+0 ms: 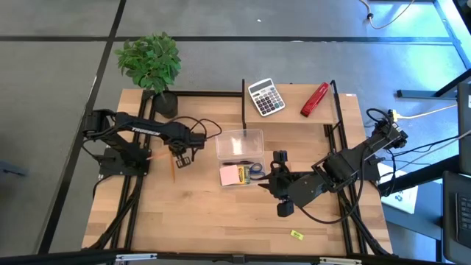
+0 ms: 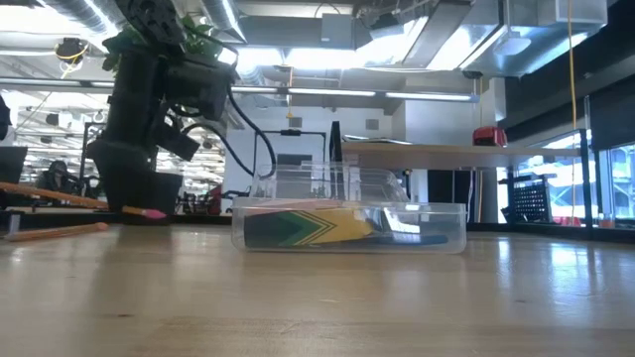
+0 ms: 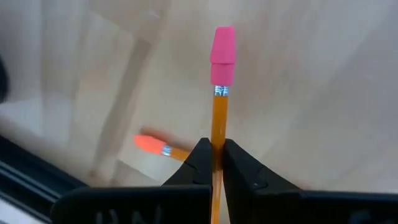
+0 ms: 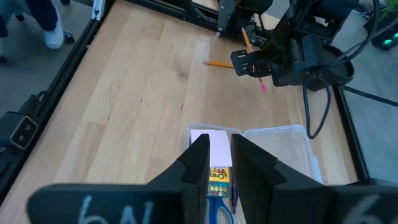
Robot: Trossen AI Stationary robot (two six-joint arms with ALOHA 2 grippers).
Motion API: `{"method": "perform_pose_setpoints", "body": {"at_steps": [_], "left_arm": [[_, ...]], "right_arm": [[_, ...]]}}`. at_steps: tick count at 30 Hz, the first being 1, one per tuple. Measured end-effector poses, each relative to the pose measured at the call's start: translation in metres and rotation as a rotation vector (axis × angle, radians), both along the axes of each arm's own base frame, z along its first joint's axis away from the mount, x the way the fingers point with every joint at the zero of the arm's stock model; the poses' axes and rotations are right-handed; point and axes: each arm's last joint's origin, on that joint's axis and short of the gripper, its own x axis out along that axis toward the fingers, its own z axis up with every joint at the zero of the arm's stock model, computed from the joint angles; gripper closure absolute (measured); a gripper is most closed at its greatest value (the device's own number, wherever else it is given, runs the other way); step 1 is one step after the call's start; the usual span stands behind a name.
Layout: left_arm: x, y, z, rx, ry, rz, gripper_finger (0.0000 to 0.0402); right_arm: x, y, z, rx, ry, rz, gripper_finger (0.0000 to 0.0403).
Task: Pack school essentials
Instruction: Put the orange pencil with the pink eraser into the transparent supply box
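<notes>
Left gripper [image 3: 212, 163] pinches a thin orange pencil [image 3: 218, 118] between its fingers, the pink eraser end projecting forward and clear of the counter [image 1: 191, 213]. Gripping the shaft partway along leaves one end free, which probably suits lowering the pencil lengthwise into the container. In the high view this gripper [image 1: 181, 156] hangs at about 9 o'clock from the clear plastic box [image 1: 240, 147], near it but apart. A second pencil [image 3: 163, 149], with an orange eraser, lies flat on the counter beneath, not yet collected.

The box sits near the counter centre. It holds the pink note pad [image 1: 231, 175], the crayon box [image 4: 217, 178] and the blue-handled scissors [image 1: 255, 170]; its lid appears swung open toward 12 o'clock, which keeps the opening accessible from above.

Right gripper [image 1: 278, 177] waits just beside the box at about 4 o'clock, fingers close together with a narrow gap and holding nothing.

A tiny yellow piece [image 1: 296, 235] lies well apart at roughly 5 o'clock, unpacked. The grey calculator [image 1: 266, 96] and red stapler [image 1: 315, 99] rest at 12 to 1 o'clock, outside the packing set.
</notes>
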Motion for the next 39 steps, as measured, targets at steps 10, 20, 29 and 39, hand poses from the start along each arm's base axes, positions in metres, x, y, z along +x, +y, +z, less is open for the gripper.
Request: {"method": "perform_pose_setpoints", "body": {"at_steps": [10,20,29,39], "left_arm": [[0.015,-0.019,0.013,-0.037,-0.081,-0.026,0.0399],[0.06,-0.045,0.08,-0.019,-0.362,-0.108,0.0398],[0.084,-0.082,0.139,0.006,-0.641,-0.239,0.0397],[0.108,-0.088,0.152,0.046,-0.866,-0.35,0.0398]], "right_arm": [[-0.003,0.0,0.012,0.049,0.0,0.043,0.0334],[-0.006,0.001,0.01,0.093,0.059,0.071,0.0334],[-0.018,-0.003,0.016,0.098,0.067,0.064,0.0334],[-0.045,-0.022,0.026,0.038,0.052,-0.141,0.0334]]}}
